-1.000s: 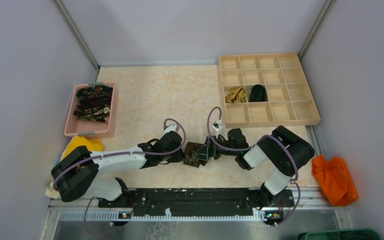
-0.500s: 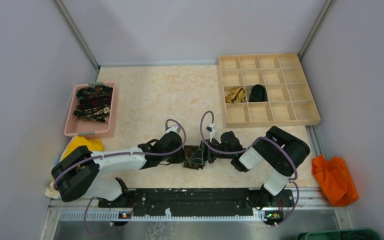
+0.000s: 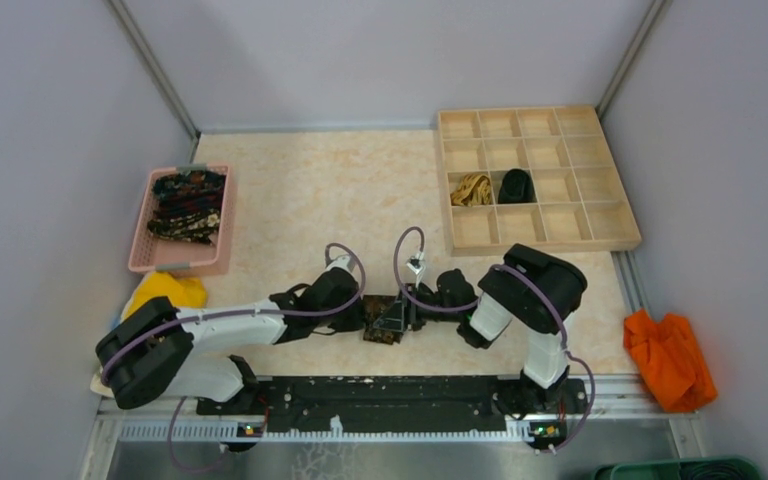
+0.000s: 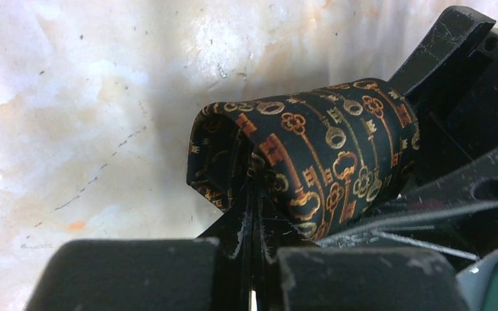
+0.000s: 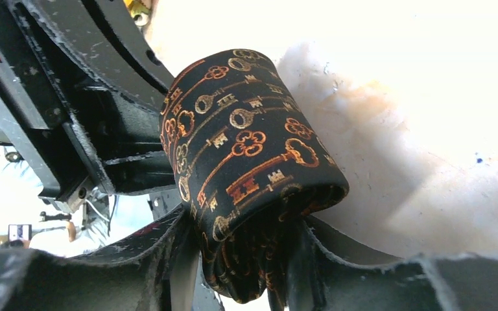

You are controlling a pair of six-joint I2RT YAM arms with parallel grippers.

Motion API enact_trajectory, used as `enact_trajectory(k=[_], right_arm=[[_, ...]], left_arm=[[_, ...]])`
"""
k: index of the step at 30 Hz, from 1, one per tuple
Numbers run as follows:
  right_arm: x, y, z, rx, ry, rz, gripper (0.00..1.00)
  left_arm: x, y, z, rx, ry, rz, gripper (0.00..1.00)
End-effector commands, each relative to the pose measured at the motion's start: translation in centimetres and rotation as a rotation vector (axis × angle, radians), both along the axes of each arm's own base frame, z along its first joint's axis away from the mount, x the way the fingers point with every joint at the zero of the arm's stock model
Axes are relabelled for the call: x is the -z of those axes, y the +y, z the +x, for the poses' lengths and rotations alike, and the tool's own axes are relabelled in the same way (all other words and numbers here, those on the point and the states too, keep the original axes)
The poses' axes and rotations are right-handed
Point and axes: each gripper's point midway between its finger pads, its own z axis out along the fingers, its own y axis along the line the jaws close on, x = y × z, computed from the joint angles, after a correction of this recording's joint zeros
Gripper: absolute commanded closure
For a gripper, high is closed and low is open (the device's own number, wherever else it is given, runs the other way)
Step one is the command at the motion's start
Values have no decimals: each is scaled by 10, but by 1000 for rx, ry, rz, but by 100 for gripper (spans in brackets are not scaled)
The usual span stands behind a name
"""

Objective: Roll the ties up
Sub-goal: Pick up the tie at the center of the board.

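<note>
Swung leftward to lower centre, clasping rolled tie with right gripper; left gripper clenched on core. Squeeze evenly before sliding left free.

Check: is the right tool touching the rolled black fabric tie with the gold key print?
Touching. Right wrist view shows the rolled black key-print tie wedged between the fingers of the right tool, fabric pressed against both.

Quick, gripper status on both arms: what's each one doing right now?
Left gripper: shut, pinching the core of the rolled tie.
Right gripper: closed around the same rolled tie, fingers against both its sides.
</note>
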Motion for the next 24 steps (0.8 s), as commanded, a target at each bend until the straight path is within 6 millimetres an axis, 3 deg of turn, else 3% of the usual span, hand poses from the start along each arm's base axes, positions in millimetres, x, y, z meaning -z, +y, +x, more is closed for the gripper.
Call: enact_trajectory(k=[1, 9, 14, 19, 24], right_arm=[[11, 3, -1, -7, 11, -34, 61], [7, 14, 6, -24, 9, -33, 99], [-9, 14, 19, 14, -54, -66, 100], [-29, 8, 44, 71, -172, -210, 100], [-48, -8, 64, 133, -251, -370, 100]], left_arm=[[2, 3, -11, 15, 25, -26, 100], [4, 7, -13, 19, 33, -9, 100], [-12, 35, -2, -91, -10, 104, 100], [-52, 65, 12, -211, -107, 166, 100], [-78, 76, 19, -241, -190, 146, 100]])
